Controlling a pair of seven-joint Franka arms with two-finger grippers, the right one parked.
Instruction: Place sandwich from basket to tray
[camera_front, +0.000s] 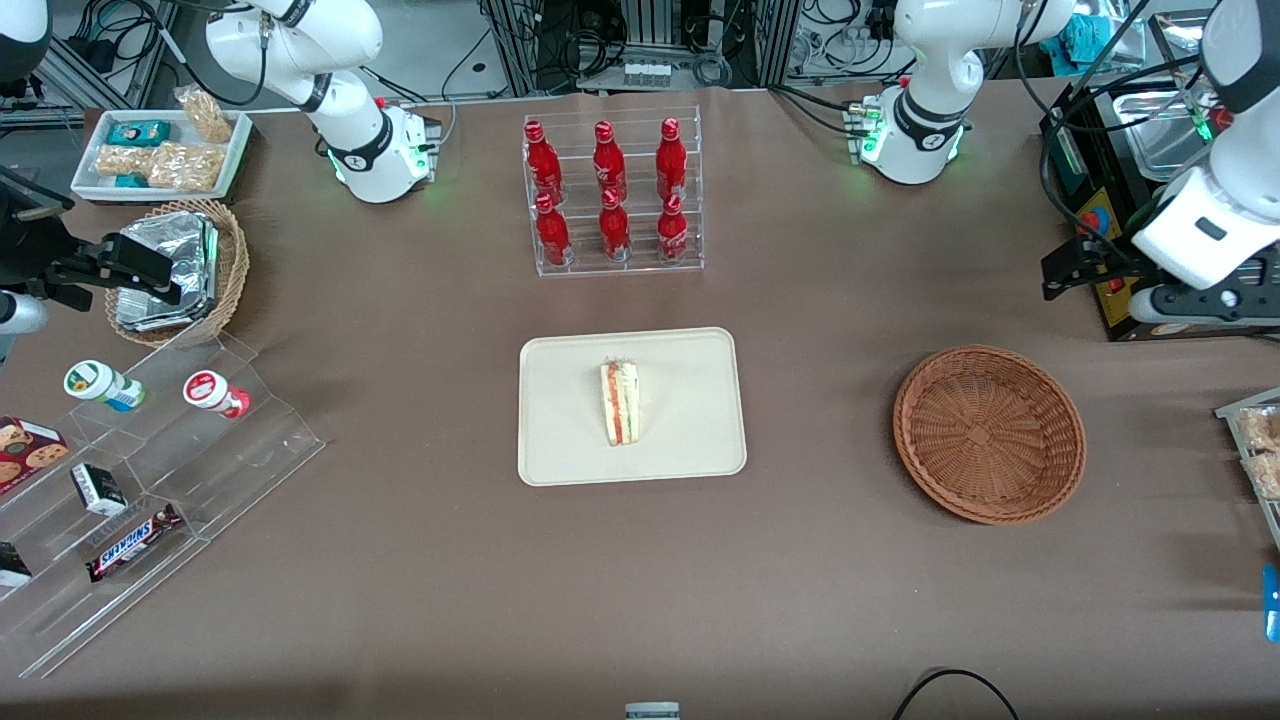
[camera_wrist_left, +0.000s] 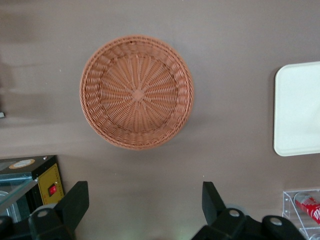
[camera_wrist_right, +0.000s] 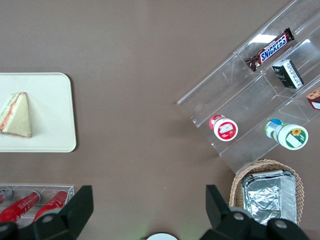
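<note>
The gripper (camera_front: 1075, 268) sits high near the table edge at the working arm's end, farther from the front camera than the basket (camera_front: 989, 433); in the front view its fingers show beside the arm housing, and the left wrist view shows its two black fingers (camera_wrist_left: 75, 202) spread wide apart with nothing between them. The basket, a shallow round reddish-brown wicker dish, holds nothing. The tray (camera_front: 560, 420) lies at the table centre, well apart from the basket; the left wrist view shows only one of its ends. The sandwich (camera_front: 620, 402) rests on the tray, about mid-tray: a triangular wedge of pale bread with orange-red and green filling layers, its layered face turned up toward the front camera. A clear rack (camera_front: 612, 197) holding six red bottles (camera_front: 614, 225) stands farther from the front camera than the tray. At the parked arm's end, a tan basket (camera_front: 232, 262) holds foil packets (camera_front: 170, 268); its rim is partly hidden by the parked gripper
</note>
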